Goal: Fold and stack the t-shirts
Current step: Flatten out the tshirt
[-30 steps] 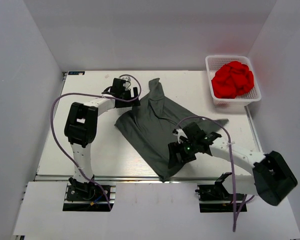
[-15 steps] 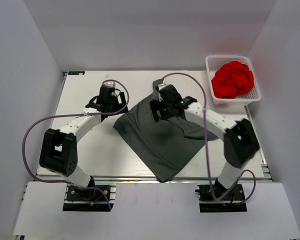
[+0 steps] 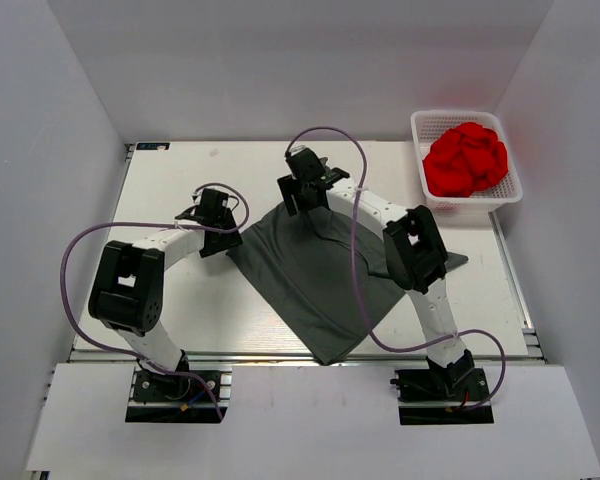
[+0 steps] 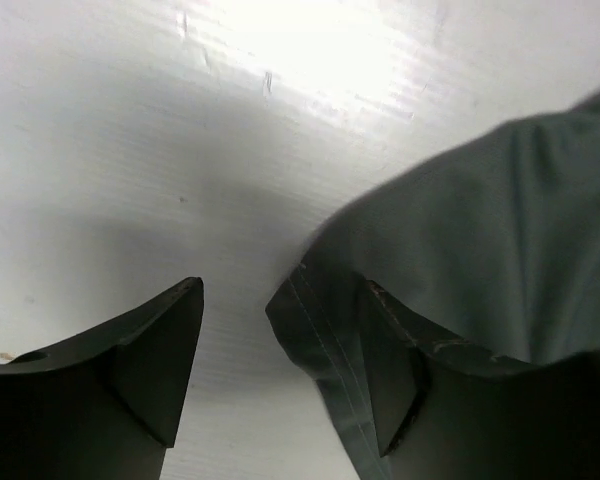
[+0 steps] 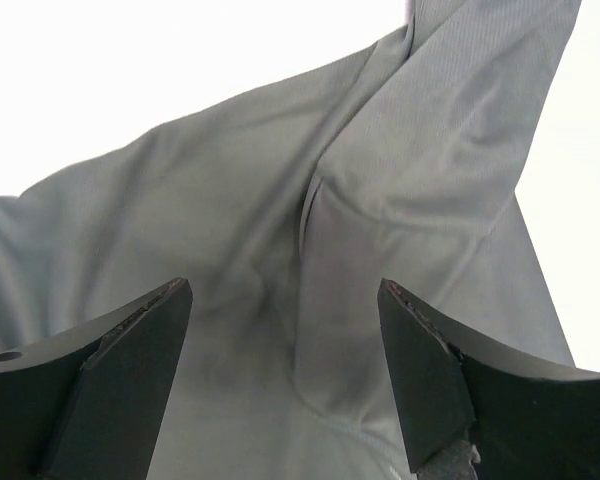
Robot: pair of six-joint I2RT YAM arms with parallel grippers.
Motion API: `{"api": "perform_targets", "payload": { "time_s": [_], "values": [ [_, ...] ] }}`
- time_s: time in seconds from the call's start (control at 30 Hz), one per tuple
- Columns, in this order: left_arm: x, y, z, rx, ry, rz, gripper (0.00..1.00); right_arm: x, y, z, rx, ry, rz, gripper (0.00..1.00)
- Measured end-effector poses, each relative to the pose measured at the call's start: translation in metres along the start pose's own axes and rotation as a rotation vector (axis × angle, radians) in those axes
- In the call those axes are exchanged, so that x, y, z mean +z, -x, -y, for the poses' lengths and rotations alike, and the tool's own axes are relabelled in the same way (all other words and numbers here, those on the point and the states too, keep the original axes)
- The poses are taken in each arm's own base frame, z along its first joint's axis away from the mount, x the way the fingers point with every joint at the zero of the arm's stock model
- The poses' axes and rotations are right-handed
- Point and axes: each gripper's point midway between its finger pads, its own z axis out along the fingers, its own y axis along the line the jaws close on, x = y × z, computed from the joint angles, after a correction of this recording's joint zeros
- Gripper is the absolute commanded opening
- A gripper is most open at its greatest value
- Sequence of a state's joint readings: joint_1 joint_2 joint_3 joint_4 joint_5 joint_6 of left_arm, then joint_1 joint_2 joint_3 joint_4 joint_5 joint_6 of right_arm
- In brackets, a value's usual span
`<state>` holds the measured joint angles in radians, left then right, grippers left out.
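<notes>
A: Where does the t-shirt (image 3: 315,275) lie?
B: Flat on the bench (image 3: 160,185). Its left corner sits between the left gripper's (image 4: 280,300) parted jaws. Its far corner lies under the right gripper (image 5: 285,290), jaws wide, nothing pinched yet.

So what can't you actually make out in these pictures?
Top view: the far corner of the t-shirt, covered by the right tool.
Left wrist view: whether the left tool touches the cloth; its dark finger covers part of it.
Basket: the red bundle is too crumpled to identify.
Right wrist view: the table beyond the t-shirt is washed out.
</notes>
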<state>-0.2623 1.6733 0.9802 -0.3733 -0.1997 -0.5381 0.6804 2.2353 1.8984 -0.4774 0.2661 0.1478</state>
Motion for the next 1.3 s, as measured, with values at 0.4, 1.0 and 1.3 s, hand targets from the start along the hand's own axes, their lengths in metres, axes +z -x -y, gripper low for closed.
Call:
{"api": "perform_targets", "payload": {
  "time_s": [0.4,1.0,1.3],
  "values": [
    [0.012,-0.012,-0.003,0.007,-0.006,-0.006,0.52,0.032,-0.006,0.006,0.018,-0.039,-0.021,0.68],
    [0.016,-0.002,0.025,0.039,-0.130,0.027,0.00,0.036,-0.013,0.046,0.071,-0.163,-0.009,0.10],
    [-0.009,0.019,0.023,0.032,-0.132,0.119,0.00,-0.011,0.018,0.045,0.037,-0.023,0.102,0.16]
  ]
}}
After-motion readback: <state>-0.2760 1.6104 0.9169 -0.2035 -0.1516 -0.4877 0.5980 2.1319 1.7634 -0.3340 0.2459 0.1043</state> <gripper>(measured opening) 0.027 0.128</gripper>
